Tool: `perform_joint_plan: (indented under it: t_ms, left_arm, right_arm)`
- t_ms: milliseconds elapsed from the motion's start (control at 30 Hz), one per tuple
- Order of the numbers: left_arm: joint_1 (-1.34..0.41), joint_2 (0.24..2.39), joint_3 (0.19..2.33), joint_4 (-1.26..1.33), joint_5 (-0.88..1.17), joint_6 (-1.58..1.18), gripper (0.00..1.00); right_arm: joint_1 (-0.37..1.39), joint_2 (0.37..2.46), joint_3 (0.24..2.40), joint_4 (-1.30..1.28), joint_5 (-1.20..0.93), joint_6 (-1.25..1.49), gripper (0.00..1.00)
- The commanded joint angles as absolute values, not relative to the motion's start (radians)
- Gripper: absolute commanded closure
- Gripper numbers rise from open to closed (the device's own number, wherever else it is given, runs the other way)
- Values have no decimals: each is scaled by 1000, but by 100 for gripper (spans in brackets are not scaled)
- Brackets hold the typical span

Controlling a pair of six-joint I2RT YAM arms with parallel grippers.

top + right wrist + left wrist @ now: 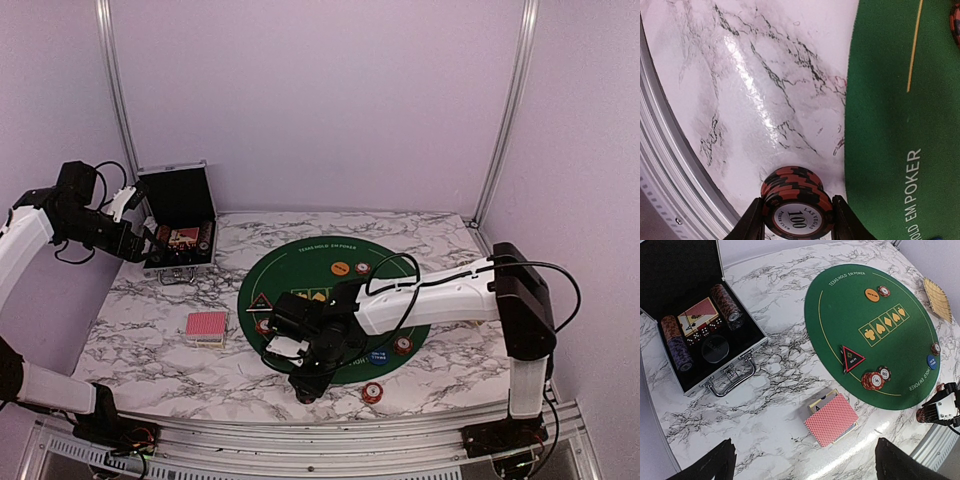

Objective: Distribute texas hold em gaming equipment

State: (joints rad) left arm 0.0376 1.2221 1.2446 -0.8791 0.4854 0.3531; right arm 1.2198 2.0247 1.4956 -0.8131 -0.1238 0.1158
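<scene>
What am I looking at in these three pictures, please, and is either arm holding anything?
Two white robot arms, the left arm and the right arm, stand at a marble table's near edge. One picture looks down from above; the other two come from a camera on each wrist. On the table lie a green poker mat with chips and an orange button, a deck of red-backed cards and an open case. The left end effector hangs open near the case, holding nothing. The right end effector grips a small chip stack just off the mat.
</scene>
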Motion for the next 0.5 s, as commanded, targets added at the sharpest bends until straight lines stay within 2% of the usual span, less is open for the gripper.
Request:
perform_joint_plan:
  t_ms: [0, 267, 467]
  left_arm:
    - [40, 1211, 1269, -905, 486, 365, 1]
    - [40, 1211, 1270, -905, 487, 365, 1]
    - [41, 1207, 1267, -906, 482, 368, 1]
  right_arm:
    - [1228, 1971, 1528, -840, -124, 120, 75]
    - [1215, 1930, 1580, -873, -100, 128, 77]
    - [1126, 1934, 1631, -879, -83, 138, 81]
